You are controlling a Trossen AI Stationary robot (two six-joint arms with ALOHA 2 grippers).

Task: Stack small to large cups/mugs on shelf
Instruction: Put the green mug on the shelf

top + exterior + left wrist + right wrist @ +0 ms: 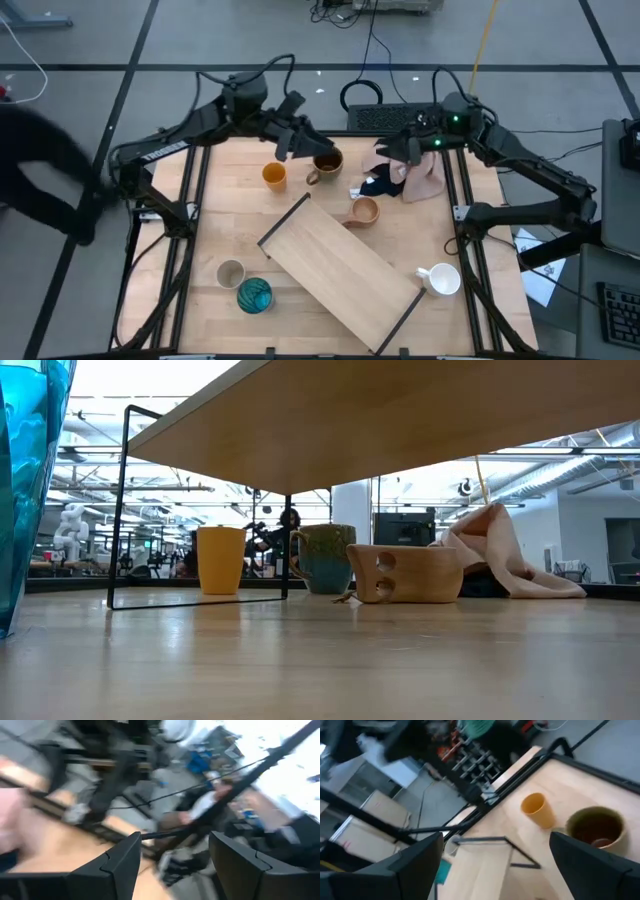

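Light wooden desk inside a dark frame, seen from above. On it, lying diagonally across the middle and toward the near right, the shelf: a long pale board with thin dark end rails, nothing on top.

Two dark arms at the far edge of the desk. Left claw raised well above and beside the dark brown handled mug, fingers apart, nothing between them. Right claw over the pink cloth, fingers also apart and empty.

Pink cloth heaped at the far right, touching the navy cloth just beside it.

Six vessels, all on the desk, none on the shelf:
- White handled mug near the right end rail of the shelf, at the right edge.
- Teal glazed cup at the near left, touching or almost touching the beige-grey cup.
- Tan handled cup upright against the far long edge of the shelf, near the navy cloth.
- Dark brown handled mug upright at the far centre.
- Orange cup upright, just to the left of the brown mug.
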